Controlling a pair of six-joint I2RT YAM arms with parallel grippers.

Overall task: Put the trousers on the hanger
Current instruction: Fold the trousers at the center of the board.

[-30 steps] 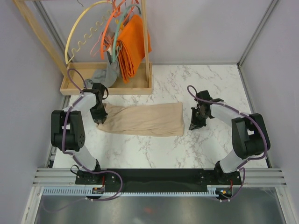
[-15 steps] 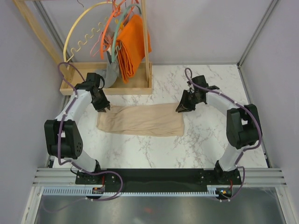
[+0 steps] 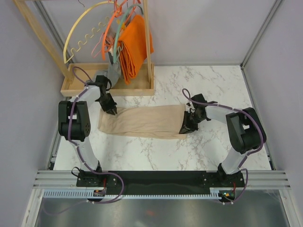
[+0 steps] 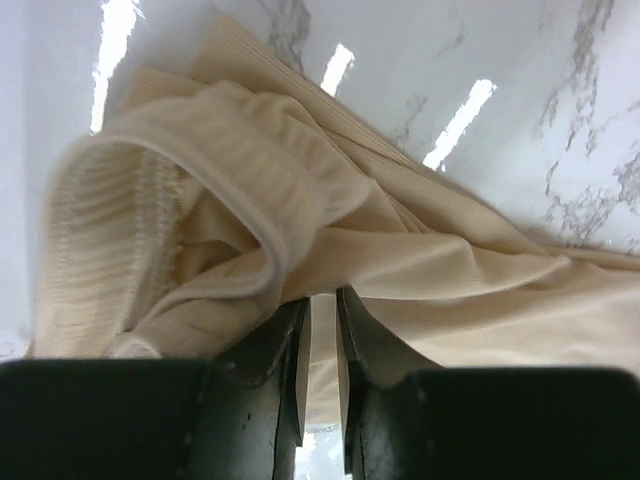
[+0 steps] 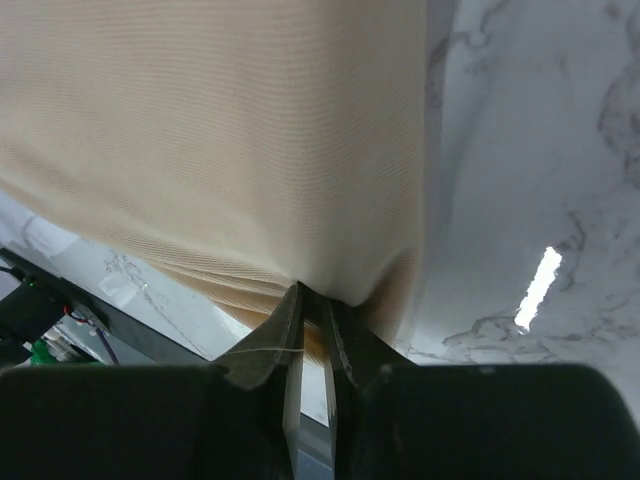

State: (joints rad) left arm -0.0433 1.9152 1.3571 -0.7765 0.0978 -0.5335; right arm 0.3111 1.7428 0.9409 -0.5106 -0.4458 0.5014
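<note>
The beige trousers [image 3: 142, 122] lie folded flat on the marble table, waist end to the left. My left gripper [image 3: 112, 110] is at the waist's far corner; in the left wrist view its fingers [image 4: 320, 298] are nearly together with a fold of the ribbed waist fabric [image 4: 250, 200] between the tips. My right gripper [image 3: 184, 127] is at the near right corner; in the right wrist view [image 5: 312, 298] its shut fingers press on the edge of the cloth [image 5: 220, 130]. The pale yellow arched hanger [image 3: 75, 33] hangs on the rack at the far left, apart from both grippers.
A wooden rack with a tray base [image 3: 137, 89] stands at the far left. An orange cloth [image 3: 135, 47], orange hangers [image 3: 106, 35], a teal hanger [image 3: 118, 33] and a grey garment [image 3: 111, 73] hang on it. Walls close in the table on the left, the right and at the back.
Both grippers came back onto the trousers. The left moved right onto the waist corner. The right moved a little left to the near right corner and pressed on the cloth.
</note>
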